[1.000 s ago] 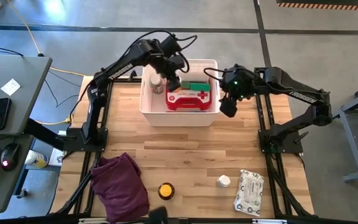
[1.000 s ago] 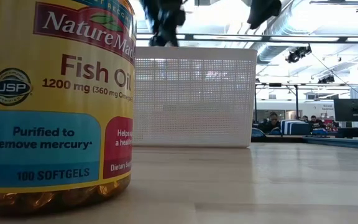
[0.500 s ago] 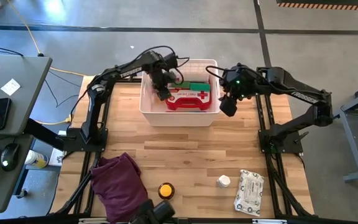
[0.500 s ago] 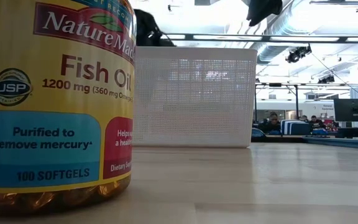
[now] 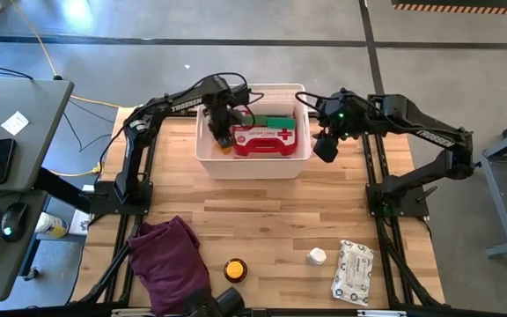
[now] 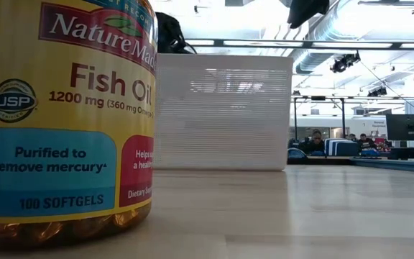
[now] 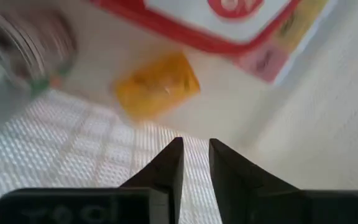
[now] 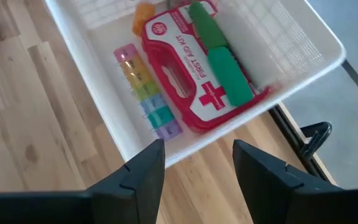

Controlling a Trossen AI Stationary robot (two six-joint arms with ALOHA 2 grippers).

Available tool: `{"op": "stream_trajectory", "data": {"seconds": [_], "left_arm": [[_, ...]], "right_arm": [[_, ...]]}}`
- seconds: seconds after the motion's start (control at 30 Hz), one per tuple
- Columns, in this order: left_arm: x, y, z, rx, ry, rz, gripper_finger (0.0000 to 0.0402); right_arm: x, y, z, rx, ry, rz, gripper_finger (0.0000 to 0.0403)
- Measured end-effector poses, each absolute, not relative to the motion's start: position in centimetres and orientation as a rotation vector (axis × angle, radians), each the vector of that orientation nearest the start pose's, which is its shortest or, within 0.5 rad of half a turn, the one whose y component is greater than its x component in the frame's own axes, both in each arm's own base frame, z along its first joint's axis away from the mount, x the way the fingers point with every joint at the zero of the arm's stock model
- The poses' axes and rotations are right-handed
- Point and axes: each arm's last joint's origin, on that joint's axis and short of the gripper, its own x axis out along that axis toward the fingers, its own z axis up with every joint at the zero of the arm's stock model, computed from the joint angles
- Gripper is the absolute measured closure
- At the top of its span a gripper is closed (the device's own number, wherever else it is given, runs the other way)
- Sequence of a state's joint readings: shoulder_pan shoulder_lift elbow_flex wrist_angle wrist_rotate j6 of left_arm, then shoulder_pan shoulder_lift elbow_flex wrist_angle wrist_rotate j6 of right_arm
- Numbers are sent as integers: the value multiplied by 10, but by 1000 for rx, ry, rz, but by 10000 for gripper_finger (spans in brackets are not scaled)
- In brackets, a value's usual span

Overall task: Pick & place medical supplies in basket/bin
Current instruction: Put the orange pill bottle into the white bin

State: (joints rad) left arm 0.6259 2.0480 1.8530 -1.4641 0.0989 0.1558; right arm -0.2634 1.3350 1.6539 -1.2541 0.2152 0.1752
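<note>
White basket (image 5: pixel 302 163) sits at table's far edge w/ red first-aid case (image 5: pixel 267 141), green rolls (image 5: pixel 271 122), pill organiser (image 8: pixel 146 87) and a small amber bottle (image 7: pixel 157 84) inside. Left gripper (image 5: pixel 222 132) is low inside basket's left end, fingers nearly together, holding nothing, amber bottle just beyond its tips; right gripper (image 5: pixel 326 145) hangs beside basket's right wall, partly open, empty. Left on table, well apart from both: white wipes pack (image 5: pixel 353 270), prob. soft and light, best pinched across its narrow width, and small white bottle (image 5: pixel 317 257), rigid, likely slippery, grip round its body.
</note>
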Motion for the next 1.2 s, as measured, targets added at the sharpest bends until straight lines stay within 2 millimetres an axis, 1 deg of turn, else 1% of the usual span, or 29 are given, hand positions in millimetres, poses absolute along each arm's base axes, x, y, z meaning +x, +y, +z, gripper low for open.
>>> {"op": "stream_trajectory", "data": {"seconds": [0.13, 0.23, 0.37, 0.53, 0.63, 0.7, 0.83, 0.9, 1.07, 1.2], "left_arm": [[311, 223, 253, -530, 1599, 340, 296], [311, 223, 253, -480, 1608, 304, 277], [316, 216, 253, -330, 1636, 203, 229], [325, 207, 253, -251, 1628, 167, 156], [333, 200, 244, -138, 1646, 145, 122], [335, 193, 235, -61, 1697, 110, 106], [334, 183, 215, 101, 1789, 68, 94], [331, 182, 207, 158, 1837, 90, 95], [326, 181, 189, 189, 1868, 115, 101], [327, 182, 184, 224, 1847, 134, 102]], "right_arm": [[220, -67, 418, 169, 888, -552, 231], [222, -68, 420, 164, 854, -562, 236], [224, -69, 421, 154, 833, -582, 242], [225, -69, 422, 150, 813, -591, 251], [225, -69, 422, 154, 812, -586, 255], [225, -69, 422, 156, 812, -584, 258], [225, -67, 422, 156, 818, -577, 257], [225, -65, 421, 153, 828, -570, 257], [225, -58, 420, 141, 844, -543, 262], [226, -52, 420, 129, 858, -519, 264]]}}
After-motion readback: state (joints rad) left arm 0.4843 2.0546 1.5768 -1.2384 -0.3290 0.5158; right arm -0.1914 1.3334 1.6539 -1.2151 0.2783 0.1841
